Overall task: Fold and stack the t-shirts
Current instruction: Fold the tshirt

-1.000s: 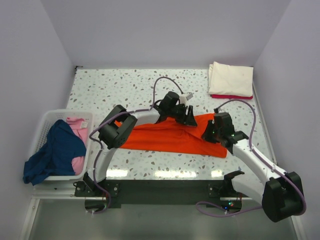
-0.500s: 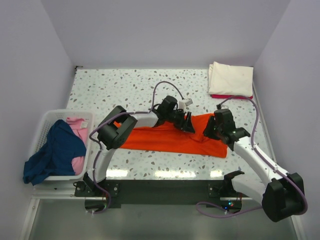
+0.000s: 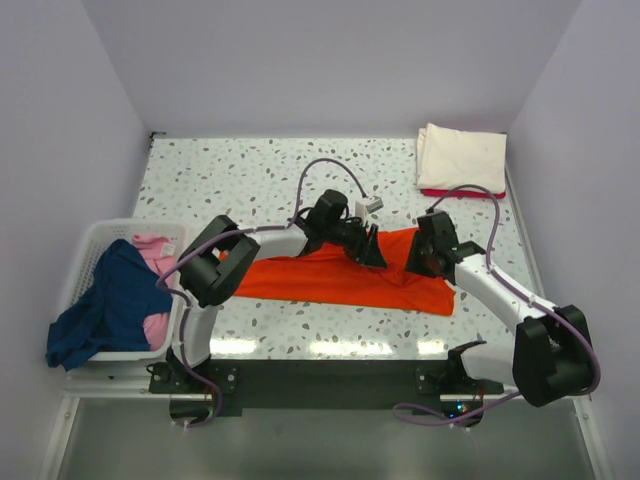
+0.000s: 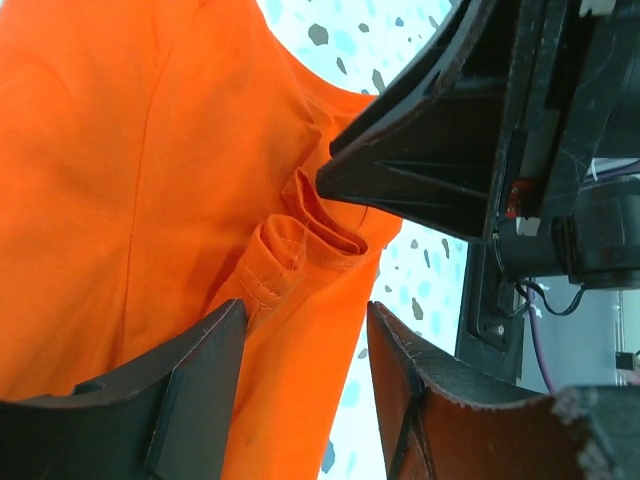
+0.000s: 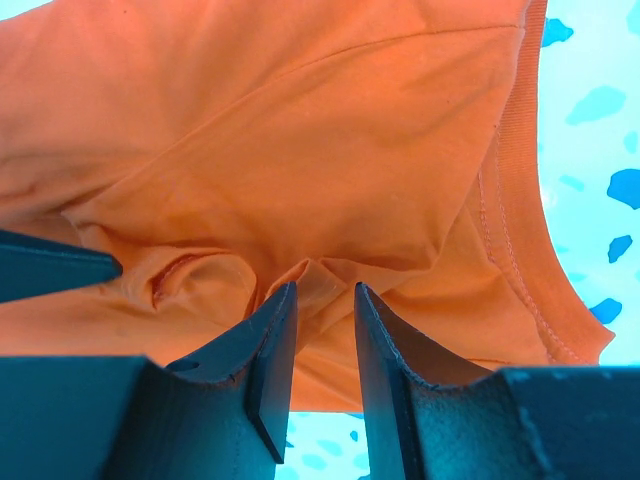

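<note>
The orange t-shirt (image 3: pixel 330 275) lies spread across the middle of the table. My left gripper (image 3: pixel 368 250) is over its right half, open, its jaws straddling the bunched hem (image 4: pixel 290 250) of the shirt (image 4: pixel 120 180). My right gripper (image 3: pixel 420 262) is at the shirt's right end, jaws nearly together on a raised fold (image 5: pixel 322 272) of orange cloth (image 5: pixel 300 150). The two grippers are close together; the right one's black body (image 4: pixel 470 130) shows at the upper right of the left wrist view. A folded cream-white t-shirt (image 3: pixel 462 158) lies on a red one (image 3: pixel 448 193) at the back right.
A white slatted basket (image 3: pixel 92 238) stands at the table's left edge with a navy blue shirt (image 3: pixel 108 300) hanging over its rim and a pink one (image 3: pixel 155 255) inside. Walls close the table in on three sides.
Both grippers have drawn closer over the shirt's right end. The left one rose a little; the right one swung in to the left and closed onto a fold.
</note>
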You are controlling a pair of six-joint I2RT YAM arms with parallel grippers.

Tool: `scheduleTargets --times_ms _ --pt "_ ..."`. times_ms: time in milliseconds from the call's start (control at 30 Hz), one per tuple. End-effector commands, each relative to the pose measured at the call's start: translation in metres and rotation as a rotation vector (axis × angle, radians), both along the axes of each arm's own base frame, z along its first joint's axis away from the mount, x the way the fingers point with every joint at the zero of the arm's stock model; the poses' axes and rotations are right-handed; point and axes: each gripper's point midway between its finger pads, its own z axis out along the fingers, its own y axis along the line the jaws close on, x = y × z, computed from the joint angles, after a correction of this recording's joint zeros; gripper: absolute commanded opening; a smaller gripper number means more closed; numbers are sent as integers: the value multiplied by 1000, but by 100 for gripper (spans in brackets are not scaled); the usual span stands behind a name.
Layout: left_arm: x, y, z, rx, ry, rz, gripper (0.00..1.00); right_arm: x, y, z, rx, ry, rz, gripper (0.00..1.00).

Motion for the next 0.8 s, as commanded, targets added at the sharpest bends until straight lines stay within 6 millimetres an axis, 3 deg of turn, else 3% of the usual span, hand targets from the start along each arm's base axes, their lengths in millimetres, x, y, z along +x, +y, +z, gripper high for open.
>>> scheduleTargets --times_ms 0,267,400,600,767 --pt "-8 -2 22 -59 -67 -56 56 22 3 18 0 -77 -6 33" --pt "-16 7 12 -22 -49 -47 54 13 7 10 28 -58 5 32" --pt "-19 12 6 7 -42 -36 54 11 6 16 40 -82 -5 33" --pt "-22 16 1 32 -39 -27 53 18 10 26 55 -105 2 44" --pt "-23 18 3 48 -45 -26 53 16 13 16 57 -74 21 45"
